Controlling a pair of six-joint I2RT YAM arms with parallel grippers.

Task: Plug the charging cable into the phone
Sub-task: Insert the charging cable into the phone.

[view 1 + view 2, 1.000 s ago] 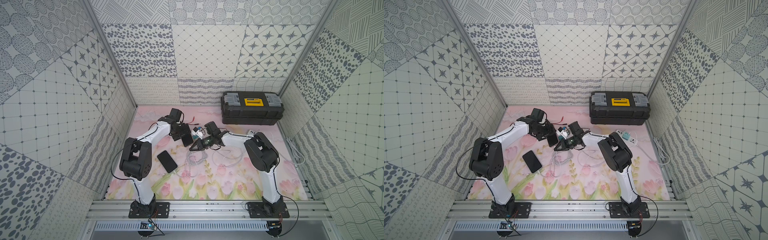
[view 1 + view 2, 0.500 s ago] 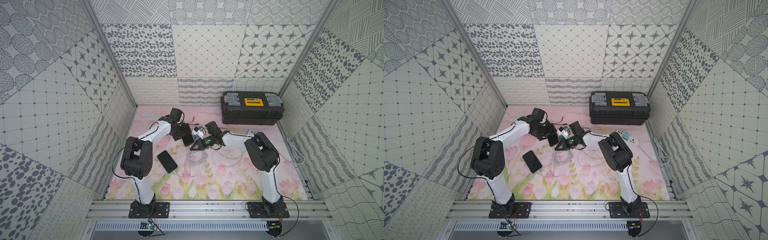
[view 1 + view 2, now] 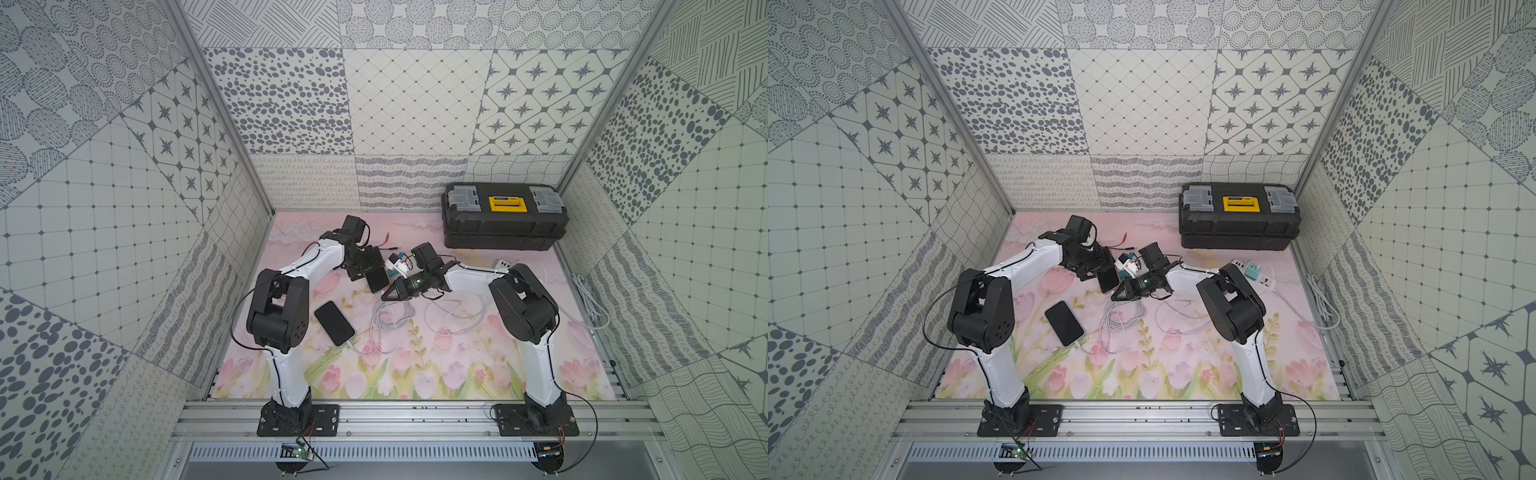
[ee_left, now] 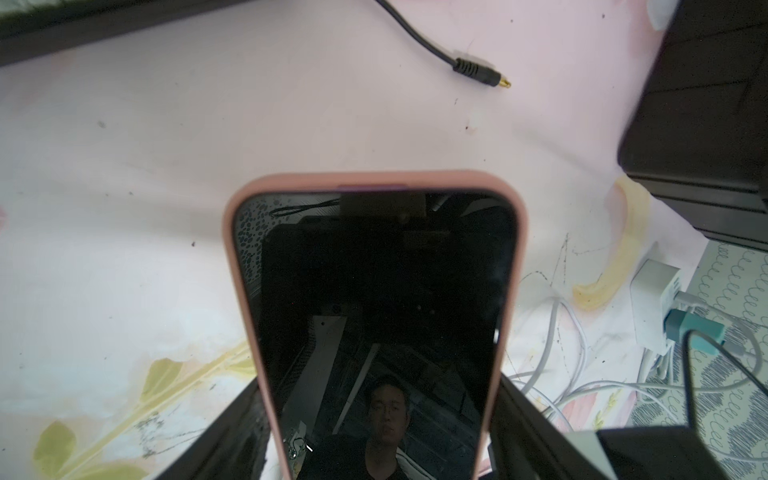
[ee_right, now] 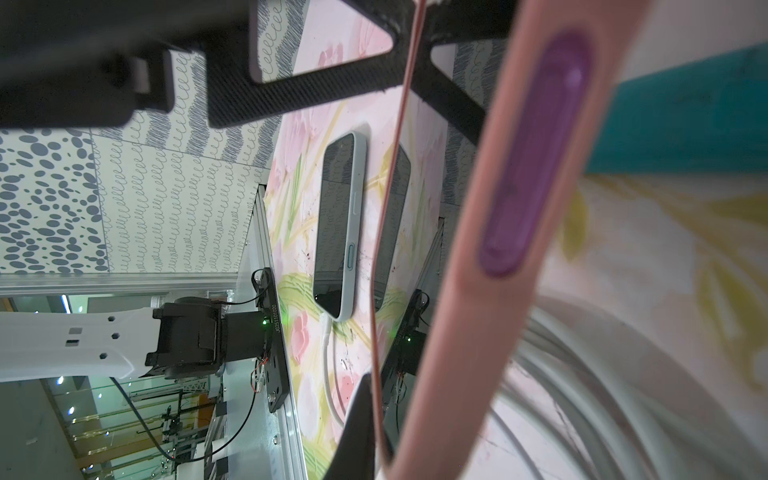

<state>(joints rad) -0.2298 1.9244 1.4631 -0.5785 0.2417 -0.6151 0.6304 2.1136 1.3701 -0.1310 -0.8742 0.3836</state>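
Centre frame: left pincer [image 3: 371, 272] clamps pink-cased phone [image 4: 374, 311], closed right pincer [image 3: 386, 296] just beside its end; cable coils [image 3: 388, 322] and second phone [image 3: 334, 323] crowd below, toolbox [image 3: 505, 222] upper right, bench [image 3: 457, 374] open along lower edge.

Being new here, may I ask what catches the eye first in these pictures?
At the centre, the left tool grips a pink-cased phone, with the shut right tool close by its free end. Nearer the front, a second phone lies flat with a white cable plugged in; a black toolbox stands back right.
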